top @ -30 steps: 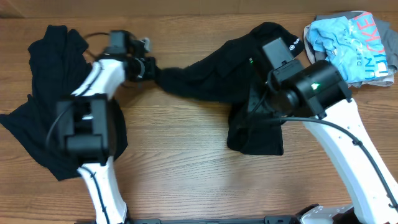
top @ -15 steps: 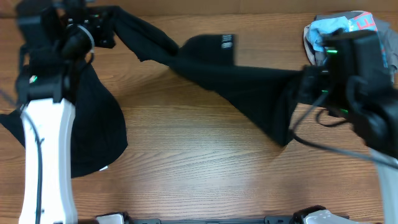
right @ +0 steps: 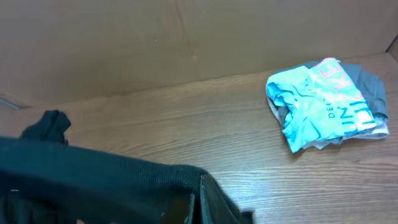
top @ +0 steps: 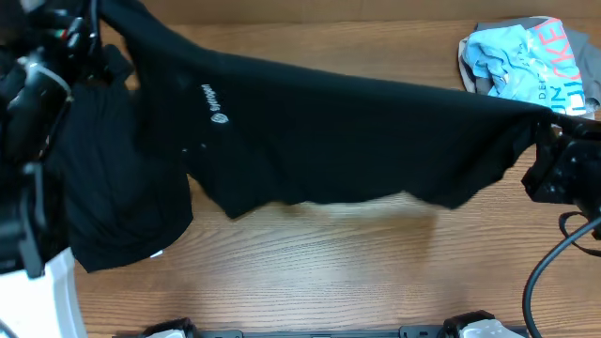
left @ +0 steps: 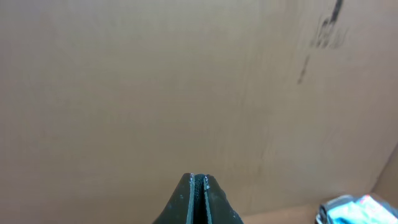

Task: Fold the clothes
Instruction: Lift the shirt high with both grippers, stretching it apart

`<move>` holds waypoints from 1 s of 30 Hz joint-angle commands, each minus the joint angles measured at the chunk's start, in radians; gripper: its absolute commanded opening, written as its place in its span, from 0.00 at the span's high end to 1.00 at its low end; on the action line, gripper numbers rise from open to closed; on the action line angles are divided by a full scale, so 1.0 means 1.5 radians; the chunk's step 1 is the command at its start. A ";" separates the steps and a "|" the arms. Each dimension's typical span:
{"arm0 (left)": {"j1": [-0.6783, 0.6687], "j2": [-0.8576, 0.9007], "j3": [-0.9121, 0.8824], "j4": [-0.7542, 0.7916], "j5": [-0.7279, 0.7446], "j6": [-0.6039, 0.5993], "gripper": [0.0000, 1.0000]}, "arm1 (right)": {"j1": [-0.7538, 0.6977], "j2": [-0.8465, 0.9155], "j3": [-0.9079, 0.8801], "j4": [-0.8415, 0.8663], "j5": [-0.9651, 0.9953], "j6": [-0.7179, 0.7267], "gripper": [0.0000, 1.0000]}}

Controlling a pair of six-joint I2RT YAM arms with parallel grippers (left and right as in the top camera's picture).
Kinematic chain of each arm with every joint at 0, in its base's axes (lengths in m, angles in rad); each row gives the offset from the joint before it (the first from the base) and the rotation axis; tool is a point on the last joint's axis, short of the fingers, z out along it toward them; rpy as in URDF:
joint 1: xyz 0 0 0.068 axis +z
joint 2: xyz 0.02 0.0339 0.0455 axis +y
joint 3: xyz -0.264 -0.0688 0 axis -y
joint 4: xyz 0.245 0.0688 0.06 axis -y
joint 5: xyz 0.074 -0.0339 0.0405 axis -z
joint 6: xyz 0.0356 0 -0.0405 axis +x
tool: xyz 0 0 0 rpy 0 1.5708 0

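A black shirt [top: 338, 131] with a small white logo [top: 211, 101] hangs stretched across the table between my two grippers in the overhead view. My left gripper [top: 99, 38] holds its upper left end, raised high; in the left wrist view its jaws [left: 199, 186] are shut on a thin black fold. My right gripper [top: 545, 141] holds the right end; in the right wrist view its jaws [right: 198, 196] are shut on the black fabric [right: 93, 180]. A second black garment [top: 113, 197] lies on the table at the left.
A crumpled light-blue and grey pile of clothes [top: 526, 70] lies at the back right, also seen in the right wrist view [right: 323, 102]. A cardboard wall [left: 186, 81] stands behind the wooden table [top: 357, 263].
Both arms have pulled apart and upward. The black shirt, bunched a second ago, is now spread wide and taut across the table, with its logo facing up.
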State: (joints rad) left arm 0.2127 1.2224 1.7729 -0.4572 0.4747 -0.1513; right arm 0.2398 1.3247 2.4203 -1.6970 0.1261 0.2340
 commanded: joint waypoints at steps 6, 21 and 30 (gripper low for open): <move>0.011 0.048 0.018 -0.017 -0.025 -0.004 0.96 | -0.005 0.082 0.009 0.023 0.003 -0.058 0.96; 0.007 0.321 0.051 0.194 -0.073 -0.020 0.96 | -0.108 0.372 0.009 0.395 -0.061 -0.142 0.96; 0.002 0.381 0.260 0.195 -0.075 -0.020 0.96 | -0.157 0.374 0.032 0.524 -0.114 -0.164 0.96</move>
State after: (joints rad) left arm 0.2138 1.8175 2.0205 -0.1875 0.3923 -0.1665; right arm 0.0475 1.9327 2.4229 -0.9306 -0.0158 0.0093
